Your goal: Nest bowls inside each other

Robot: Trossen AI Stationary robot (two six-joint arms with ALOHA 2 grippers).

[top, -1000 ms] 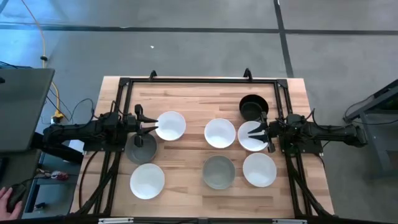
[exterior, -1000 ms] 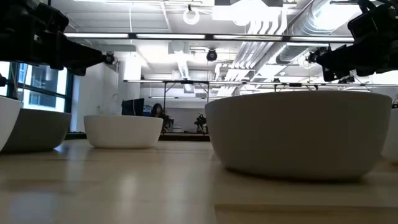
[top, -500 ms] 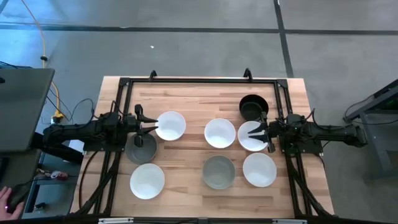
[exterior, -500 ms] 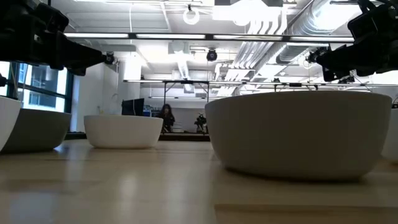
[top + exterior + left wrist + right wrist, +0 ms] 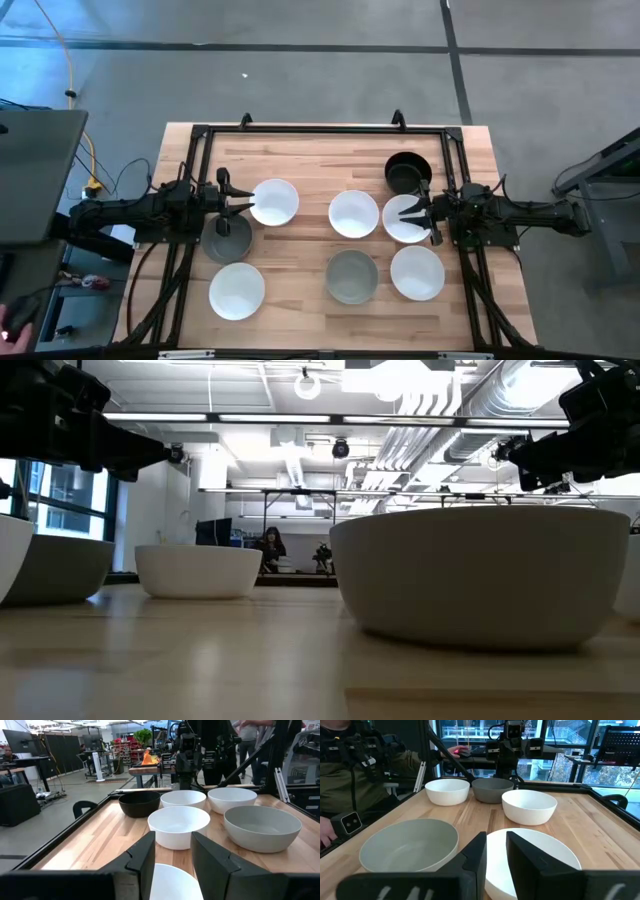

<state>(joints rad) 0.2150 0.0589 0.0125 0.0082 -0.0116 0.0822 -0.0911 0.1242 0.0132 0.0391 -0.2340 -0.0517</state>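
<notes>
Eight bowls sit upright on their bases on the wooden table: five white, two grey (image 5: 352, 276) (image 5: 227, 238) and one black (image 5: 407, 173). My left gripper (image 5: 246, 207) (image 5: 173, 865) is open. It hovers at the left rim of the white bowl (image 5: 274, 202) (image 5: 172, 882), which shows between its fingers. My right gripper (image 5: 412, 212) (image 5: 496, 855) is open too. It hovers over the right part of another white bowl (image 5: 403, 218) (image 5: 540, 860). In the low view both arms stay above bowl height.
A black metal frame (image 5: 320, 128) runs round the tabletop. Bare wood lies along the far edge and between the bowl rows. White bowls stand at the centre (image 5: 353, 213), near left (image 5: 237, 290) and near right (image 5: 417, 272). A person sits beyond the table (image 5: 350, 775).
</notes>
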